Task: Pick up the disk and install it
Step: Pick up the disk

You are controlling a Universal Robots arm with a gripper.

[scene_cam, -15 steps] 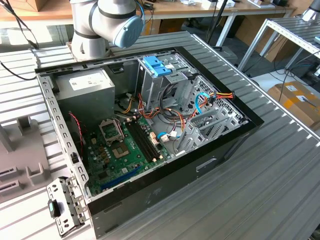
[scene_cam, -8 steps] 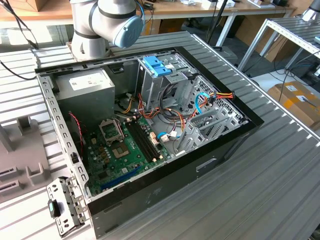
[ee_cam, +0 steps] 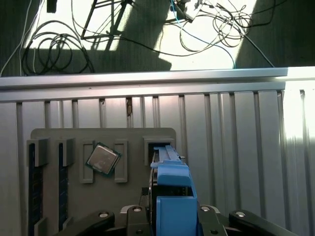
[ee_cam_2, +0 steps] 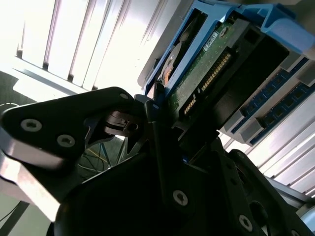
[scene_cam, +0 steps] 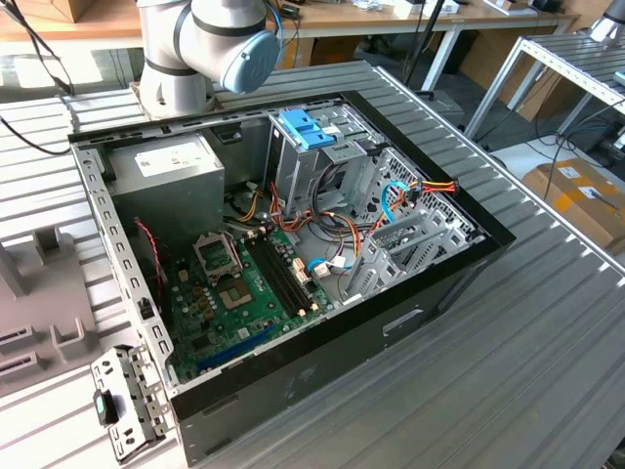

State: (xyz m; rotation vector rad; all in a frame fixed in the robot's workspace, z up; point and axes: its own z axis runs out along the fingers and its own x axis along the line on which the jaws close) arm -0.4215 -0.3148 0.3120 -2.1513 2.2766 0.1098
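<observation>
Over the grey slotted fixture plate [ee_cam: 98,135], the gripper [ee_cam: 172,215] holds the disk [ee_cam: 172,194], a flat silver-grey metal hard drive with blue plastic side rails. The disk stands on edge. Its far end lies at the rectangular pocket at one end of that plate, and whether it is seated there or lifted clear cannot be told. In the second wrist view the gripper [ee_cam_2: 167,123] has its black fingers [ee_cam_2: 113,105] pressed onto the disk [ee_cam_2: 202,69], one on each side, and the drive's green circuit-board face is turned to the camera. On the plate, just beside the disk's pocket, a square silver processor chip [ee_cam: 102,158] lies tilted in its own recess. Dark memory sticks [ee_cam: 63,187] stand in slots near the plate's other end. In the exterior view the plate [scene_cam: 24,293] rests on the ribbed aluminium table [scene_cam: 508,342]. Beside it, toward the exterior view's right, is an open black computer case [scene_cam: 322,391]. The case holds a green motherboard [scene_cam: 234,293], a grey power-supply box [scene_cam: 166,181] and a light-blue plastic tray [scene_cam: 306,129].
</observation>
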